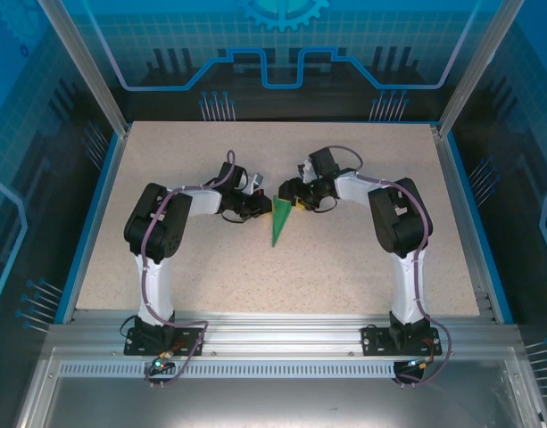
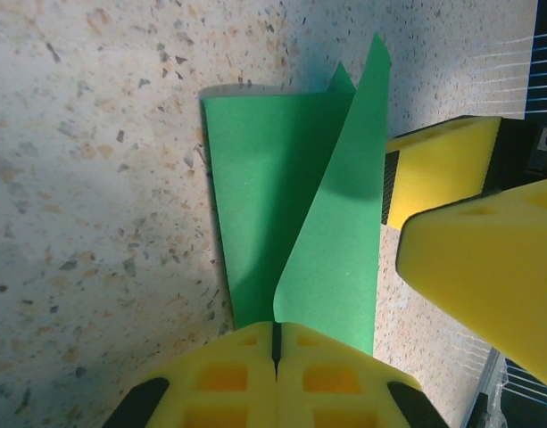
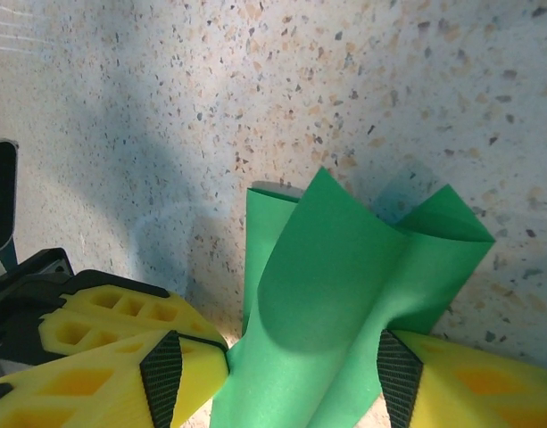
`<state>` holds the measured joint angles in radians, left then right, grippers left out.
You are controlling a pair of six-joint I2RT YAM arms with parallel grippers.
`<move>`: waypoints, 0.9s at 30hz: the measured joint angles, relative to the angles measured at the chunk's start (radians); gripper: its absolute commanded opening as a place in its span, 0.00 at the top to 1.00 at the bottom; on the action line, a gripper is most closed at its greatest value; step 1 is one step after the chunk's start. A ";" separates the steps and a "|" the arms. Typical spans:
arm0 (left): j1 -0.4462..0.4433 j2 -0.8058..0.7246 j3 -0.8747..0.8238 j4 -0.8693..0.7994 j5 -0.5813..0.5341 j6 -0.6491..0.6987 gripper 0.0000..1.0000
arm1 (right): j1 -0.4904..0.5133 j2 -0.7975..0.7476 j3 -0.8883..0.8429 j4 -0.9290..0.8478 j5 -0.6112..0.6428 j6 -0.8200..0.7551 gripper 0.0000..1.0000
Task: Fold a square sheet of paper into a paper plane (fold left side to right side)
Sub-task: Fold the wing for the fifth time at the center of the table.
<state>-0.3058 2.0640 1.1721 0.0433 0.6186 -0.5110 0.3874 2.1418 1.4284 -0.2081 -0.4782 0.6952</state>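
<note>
The green paper (image 1: 278, 225) lies at the middle of the speckled table (image 1: 166, 160), folded into a slim pointed shape. Seen from above, its narrow tip points toward the near edge and its wide end lies on the far side, between the two grippers.

The left gripper (image 1: 258, 206) comes in from the left and meets the wide end. In the left wrist view its yellow fingers (image 2: 228, 374) are pressed together with no gap. A raised flap of the green paper (image 2: 291, 205) comes out right at the seam between them, so this gripper (image 2: 275, 366) is closed and pinching the paper. One layer lies flat on the table while the flap stands up at an angle and casts a shadow on the layer beneath.

The right gripper (image 1: 294, 201) reaches in from the right to the same end. In the right wrist view its jaws stand well apart. The green paper (image 3: 344, 285) rises between them as a curved, loosely folded sheet, clear of the black pad (image 3: 161, 379) of the left-hand finger but touching the pad of the other one. The gripper (image 3: 300, 379) is open around the paper and is not clamping it. In the left wrist view its fingers (image 2: 443, 165) sit just beside the right edge of the raised flap
</note>
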 measured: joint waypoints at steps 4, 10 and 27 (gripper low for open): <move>0.000 0.000 0.005 -0.014 0.000 0.017 1.00 | 0.001 0.014 0.026 -0.023 0.002 -0.004 0.33; -0.002 0.000 0.030 -0.039 0.000 0.040 1.00 | 0.005 0.023 0.048 -0.055 0.008 -0.011 0.33; -0.005 0.050 0.072 -0.084 0.001 0.069 1.00 | 0.005 0.024 0.053 -0.064 0.008 -0.023 0.33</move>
<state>-0.3103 2.1136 1.2446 -0.0406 0.6193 -0.4423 0.3927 2.1662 1.4815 -0.2726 -0.4698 0.6720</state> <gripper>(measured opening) 0.065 0.673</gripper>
